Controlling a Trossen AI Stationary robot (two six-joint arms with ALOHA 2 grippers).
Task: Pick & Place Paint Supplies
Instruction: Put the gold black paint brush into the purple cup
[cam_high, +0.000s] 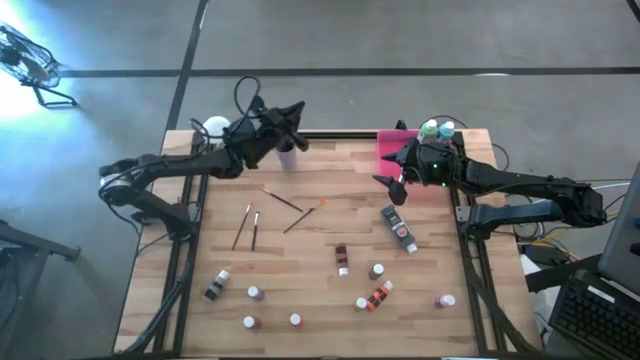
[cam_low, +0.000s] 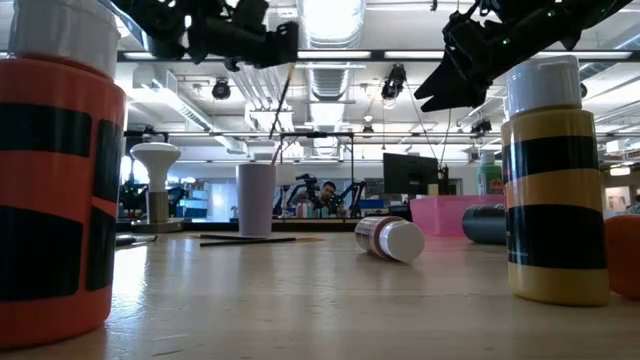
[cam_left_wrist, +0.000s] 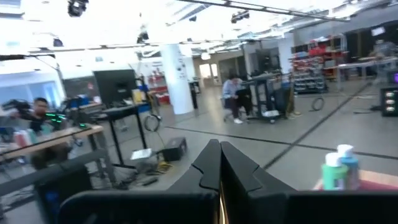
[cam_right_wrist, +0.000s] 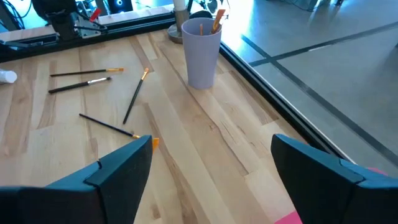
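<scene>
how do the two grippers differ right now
The left gripper is shut, its fingers pressed together, up over the lilac cup. The right gripper is open, its fingers spread wide, beside the pink tray. Both are dark, two-fingered, and off the table.

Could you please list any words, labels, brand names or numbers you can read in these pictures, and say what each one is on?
None can be read.
Orange bottle: black bands only, no lettering visible.
Yellow bottle: black bands only, no lettering visible.
Lying bottle: label too blurred to read.
Dark tube: label too small to read.
Lilac cup: plain, no print.
</scene>
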